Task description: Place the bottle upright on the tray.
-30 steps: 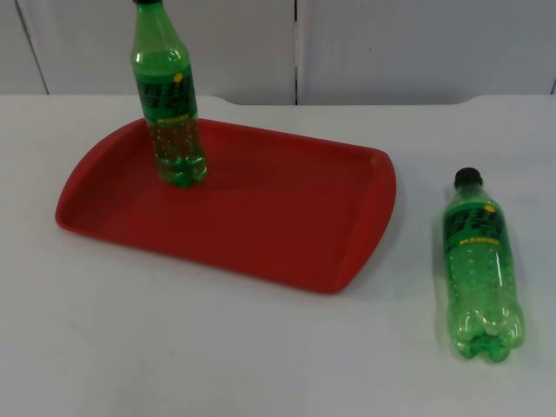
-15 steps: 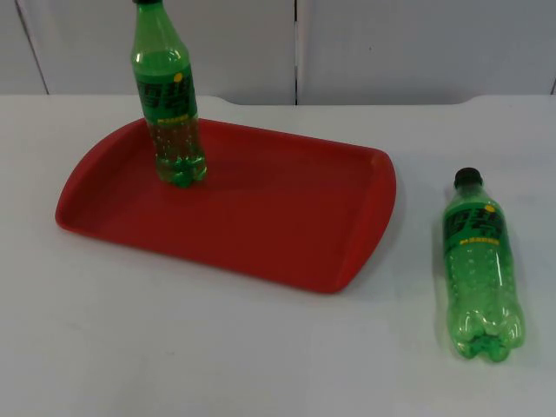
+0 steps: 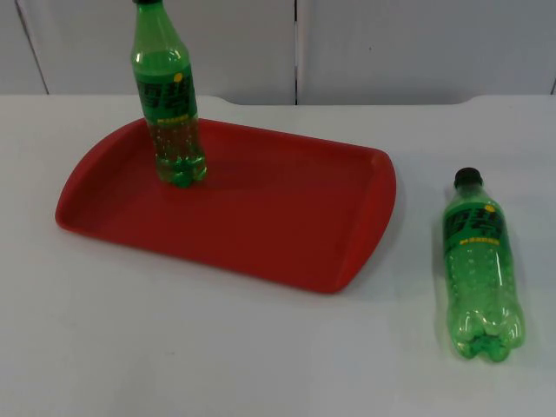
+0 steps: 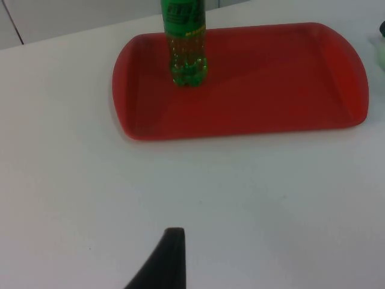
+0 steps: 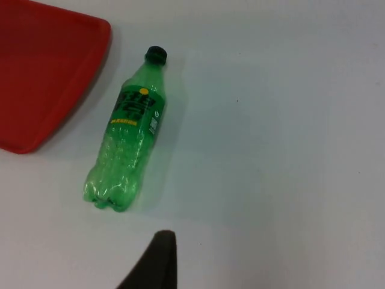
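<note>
Nothing legible. Dark label band on the standing green bottle (image 3: 168, 95), at 10 o'clock on the red tray (image 3: 287, 252): dark characters, yellow dot, yellow strip, unreadable. Same label on the lying green bottle (image 5: 130, 133), cap toward 12 o'clock: small white mark beside it, also unreadable.

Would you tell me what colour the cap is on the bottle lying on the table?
Black; the cap shows best in the right wrist view.

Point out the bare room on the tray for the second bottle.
The red tray is bare from the standing bottle across to its edge nearest the lying bottle, which is on the white table. Crowded only at the standing bottle's corner.
</note>
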